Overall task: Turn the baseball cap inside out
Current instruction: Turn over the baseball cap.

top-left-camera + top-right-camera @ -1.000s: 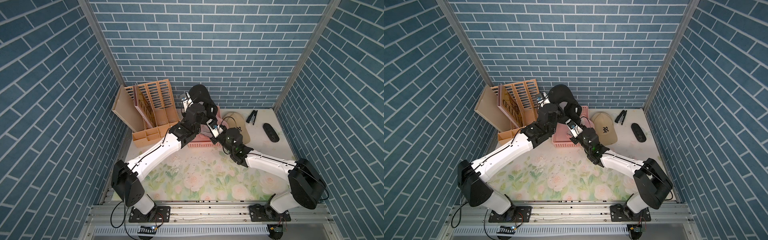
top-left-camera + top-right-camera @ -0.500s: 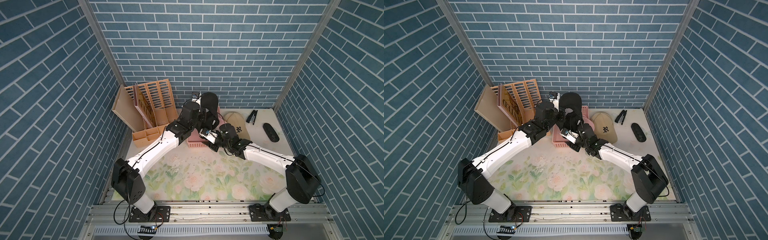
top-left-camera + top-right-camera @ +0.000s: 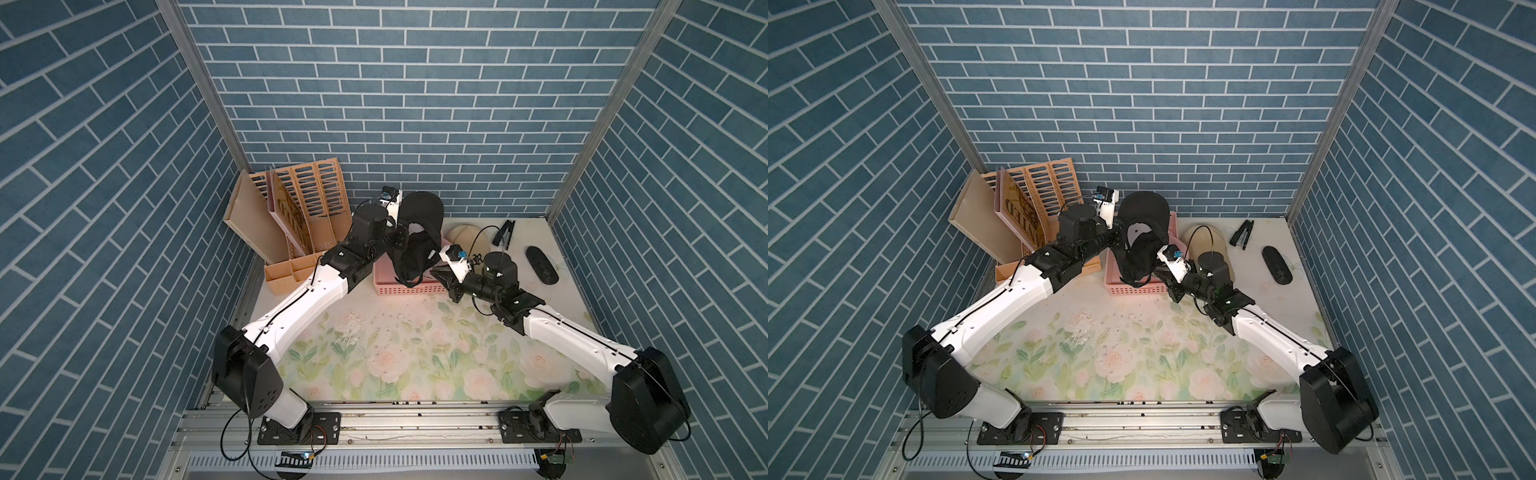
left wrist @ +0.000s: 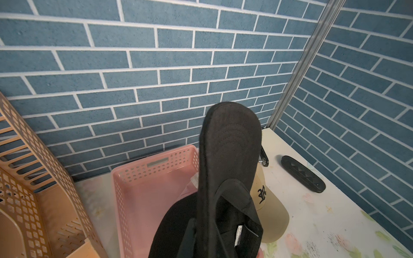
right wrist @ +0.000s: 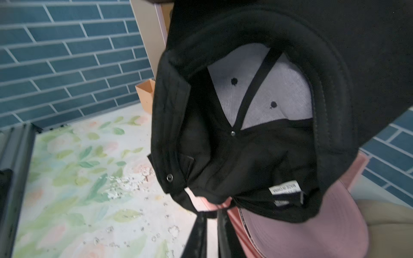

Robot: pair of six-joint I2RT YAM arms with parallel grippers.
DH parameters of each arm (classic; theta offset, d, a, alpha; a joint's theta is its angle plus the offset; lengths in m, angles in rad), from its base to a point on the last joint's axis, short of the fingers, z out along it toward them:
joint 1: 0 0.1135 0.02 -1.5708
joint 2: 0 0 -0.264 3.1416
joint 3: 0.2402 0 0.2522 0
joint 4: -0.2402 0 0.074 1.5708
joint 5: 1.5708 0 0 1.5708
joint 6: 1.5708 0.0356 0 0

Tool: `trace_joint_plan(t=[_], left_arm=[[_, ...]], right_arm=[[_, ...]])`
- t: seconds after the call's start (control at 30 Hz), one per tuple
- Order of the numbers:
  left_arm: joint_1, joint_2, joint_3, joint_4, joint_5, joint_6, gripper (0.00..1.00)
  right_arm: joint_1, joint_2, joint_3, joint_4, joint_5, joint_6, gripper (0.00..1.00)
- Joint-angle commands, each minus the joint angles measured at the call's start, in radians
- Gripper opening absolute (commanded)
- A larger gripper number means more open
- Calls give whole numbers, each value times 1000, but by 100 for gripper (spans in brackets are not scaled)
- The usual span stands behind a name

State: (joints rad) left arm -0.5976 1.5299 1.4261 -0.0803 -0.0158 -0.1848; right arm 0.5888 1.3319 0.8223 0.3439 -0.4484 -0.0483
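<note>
In both top views I see the black baseball cap [image 3: 415, 257] held in the air over the pink basket [image 3: 399, 289] at the back of the table [image 3: 374, 353]. Its long axis runs close to vertical, with the brim [image 3: 422, 205] pointing up toward the back wall and the crown sagging below. My left end effector [image 3: 397, 245] is clamped on the cap near the brim's base. My right end effector [image 3: 435, 274] has its tips at the crown's lower edge.

From the left wrist, the brim rises away from the camera, its face showing curved rows of stitching. The basket lies behind it, and a beige cap [image 4: 270, 214] rests on the table just beside.

From the right wrist, I look into the cap's opening. I see pale lining on the front panels, black seam tape, two eyelets, a white label and rumpled black fabric at the back. The fingers [image 5: 199, 234] stand nearly together with their tips at the back strap. I cannot tell whether they pinch it.
</note>
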Motion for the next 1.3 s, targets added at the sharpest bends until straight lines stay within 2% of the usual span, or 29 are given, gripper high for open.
trace_joint_plan(t=[0.0,0.13,0.3,0.33,0.43,0.5,0.6,0.73,0.93,1.1,1.27], left_arm=[[4,-16,-5,71,45,-53,0],[2,-34,-16,78,82,-93,0],[-3,-88,-57,102,88,-140,0],[-3,-97,-65,104,87,-143,0],[-5,-136,-96,117,37,-144,0],[-6,-155,-117,125,-19,-132,0],[-6,-151,-121,117,-67,-107,0],[-6,-126,-121,122,-93,-102,0],[-17,-100,-118,122,-118,-111,0],[-25,-109,-122,132,-145,-139,0],[-41,-120,-126,157,-133,-189,0]], right_arm=[[7,55,-2,188,-14,149,9],[9,166,58,243,33,202,5],[9,371,224,128,265,254,7],[9,396,247,106,300,264,10],[12,443,285,60,359,315,34],[34,432,280,48,396,303,47],[78,387,271,22,437,265,57],[139,288,213,77,451,229,60],[162,214,215,89,527,272,59],[166,249,234,132,438,292,38],[211,377,267,269,380,351,27]])
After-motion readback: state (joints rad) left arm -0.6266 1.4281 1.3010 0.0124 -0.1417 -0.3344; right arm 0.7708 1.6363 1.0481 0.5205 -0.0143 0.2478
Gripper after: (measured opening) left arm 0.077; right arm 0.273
